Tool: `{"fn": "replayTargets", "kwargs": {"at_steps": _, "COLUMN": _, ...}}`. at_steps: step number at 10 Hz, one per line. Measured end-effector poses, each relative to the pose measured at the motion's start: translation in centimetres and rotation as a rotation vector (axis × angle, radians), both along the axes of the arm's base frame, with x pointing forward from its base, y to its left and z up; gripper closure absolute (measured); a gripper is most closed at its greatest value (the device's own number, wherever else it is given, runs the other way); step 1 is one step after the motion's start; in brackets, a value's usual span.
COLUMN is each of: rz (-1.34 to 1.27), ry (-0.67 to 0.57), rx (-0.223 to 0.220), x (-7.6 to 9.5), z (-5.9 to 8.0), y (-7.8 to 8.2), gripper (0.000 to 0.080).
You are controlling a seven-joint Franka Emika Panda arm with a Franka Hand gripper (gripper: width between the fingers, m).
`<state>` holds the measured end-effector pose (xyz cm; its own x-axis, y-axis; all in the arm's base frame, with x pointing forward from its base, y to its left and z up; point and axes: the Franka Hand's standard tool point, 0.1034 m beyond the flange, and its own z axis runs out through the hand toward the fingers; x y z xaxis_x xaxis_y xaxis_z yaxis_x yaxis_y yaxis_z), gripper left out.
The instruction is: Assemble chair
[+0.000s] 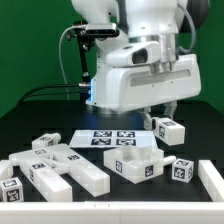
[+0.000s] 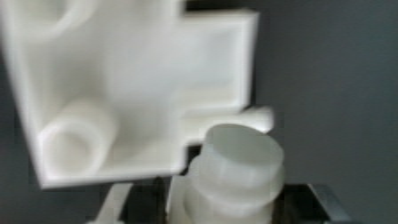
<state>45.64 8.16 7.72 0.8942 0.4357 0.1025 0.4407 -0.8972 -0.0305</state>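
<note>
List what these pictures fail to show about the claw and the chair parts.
- Claw: exterior view, the arm hides part of it; wrist view, blurred and cut off by the edge, grip unclear.
- White slab: wrist view, blurred, partly beyond the edge.
- Bar: exterior view, cut off by its right edge.

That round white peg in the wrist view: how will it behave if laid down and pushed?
The round peg looks like moulded plastic, so likely stiff. Its curved side would probably let it roll. Its smooth finish may slip under a push.

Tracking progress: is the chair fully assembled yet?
No, several white chair parts lie apart on the black table.
</note>
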Motion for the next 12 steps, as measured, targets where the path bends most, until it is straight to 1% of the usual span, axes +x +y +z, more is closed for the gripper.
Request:
{"fn": "replayTargets", "kwargs": {"at_steps": 1, "rz": -0.007, "ry": 0.009, "rx": 0.0, "x": -0.4, "z": -0.2, "y": 0.2, "gripper": 0.0515}}
{"fn": "replayTargets", "kwargs": {"at_steps": 2, "rz": -0.003, "ry": 0.005, "rx": 0.0, "x": -0.1, "z": -0.1, "y": 0.0, "gripper": 0.0515}}
{"fn": "replayTargets", "kwargs": {"at_steps": 5, "rz": -0.024, "ry": 0.008, "rx": 0.002, "x": -0.4, "z": -0.4, "y": 0.2, "gripper": 0.0515}}
{"fn": "replayTargets", "kwargs": {"at_steps": 7, "rz": -0.086, "ry": 0.029, "rx": 0.006, "x": -3.3, "z": -2.7, "y": 1.0, "gripper": 0.0515}}
{"fn": "replayTargets", "kwargs": {"at_steps": 8, "rz": -0.098, "ry": 0.038, "rx": 0.008, "x": -4.3, "z": -3.7, "y": 1.3, "gripper": 0.0515}}
{"fn": "replayTargets", "kwargs": {"at_steps": 10, "rz": -0.112, "ry": 0.052, "rx": 0.012, "x": -5.3, "z": -5.4, "y": 2.1, "gripper": 0.0515}}
{"fn": "replayTargets", "kwargs": {"at_steps": 11, "rz": -0.122, "ry": 0.064, "rx": 0.013, "x": -5.7, "z": -5.9, "y": 2.7, "gripper": 0.0515}}
{"fn": "replayTargets", "kwargs": {"at_steps": 12, "rz": -0.109, "ry": 0.064, "rx": 0.012, "x": -5.9, "z": -6.0, "y": 3.2, "gripper": 0.0515}}
